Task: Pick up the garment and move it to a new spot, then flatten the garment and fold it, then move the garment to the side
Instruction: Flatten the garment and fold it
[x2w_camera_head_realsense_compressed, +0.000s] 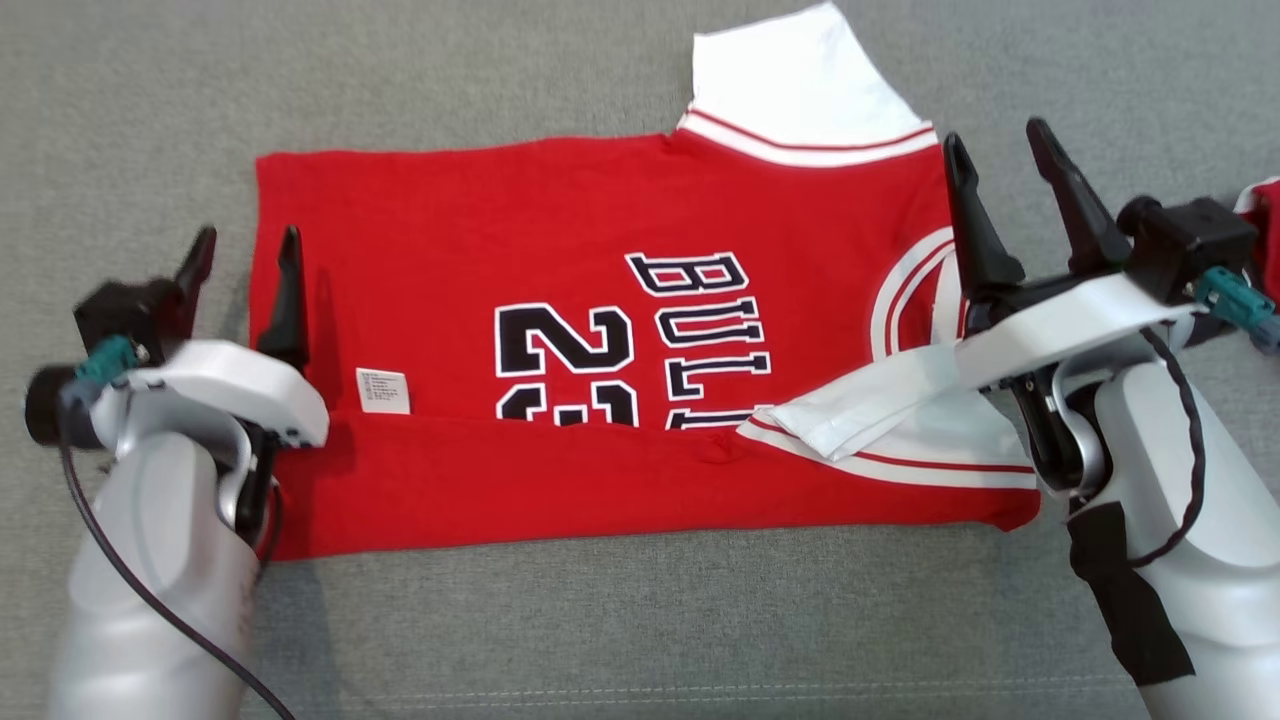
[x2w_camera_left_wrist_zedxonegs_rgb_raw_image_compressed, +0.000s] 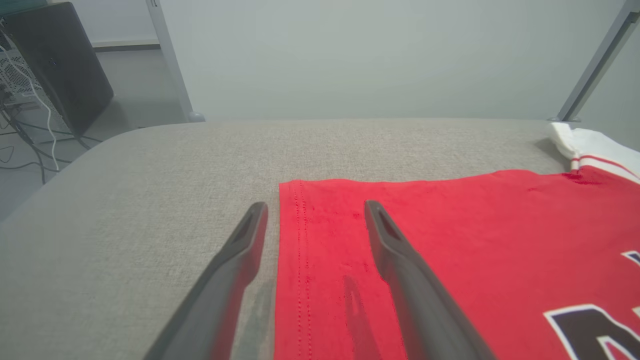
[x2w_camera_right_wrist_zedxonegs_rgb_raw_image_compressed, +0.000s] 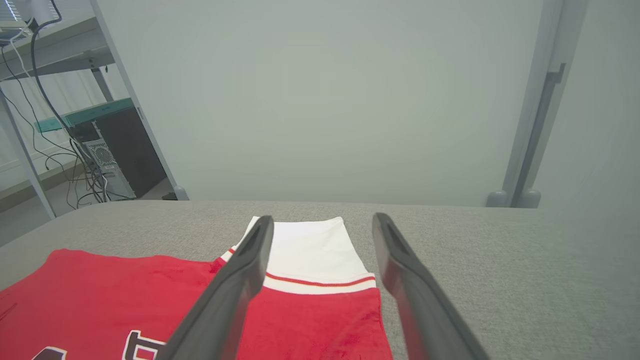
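Note:
The garment (x2w_camera_head_realsense_compressed: 560, 300) is a red jersey with white sleeves and black lettering, lying sideways on the grey table (x2w_camera_head_realsense_compressed: 620, 620). Its near long edge is folded over the body, with one white sleeve on top of that fold. The other white sleeve (x2w_camera_head_realsense_compressed: 800, 85) sticks out at the far side. My left gripper (x2w_camera_head_realsense_compressed: 245, 255) is open, straddling the jersey's left hem, nothing between its fingers. In the left wrist view that hem (x2w_camera_left_wrist_zedxonegs_rgb_raw_image_compressed: 295, 240) lies between the fingers (x2w_camera_left_wrist_zedxonegs_rgb_raw_image_compressed: 400, 270). My right gripper (x2w_camera_head_realsense_compressed: 1000, 150) is open above the jersey's right end, empty.
Grey fabric table surface surrounds the jersey on all sides. A red and white bit of cloth (x2w_camera_head_realsense_compressed: 1262, 200) shows at the right edge behind my right wrist. Beyond the table stand a grey wall, metal frame posts (x2w_camera_right_wrist_zedxonegs_rgb_raw_image_compressed: 530, 125) and a computer tower (x2w_camera_right_wrist_zedxonegs_rgb_raw_image_compressed: 120, 150) with cables.

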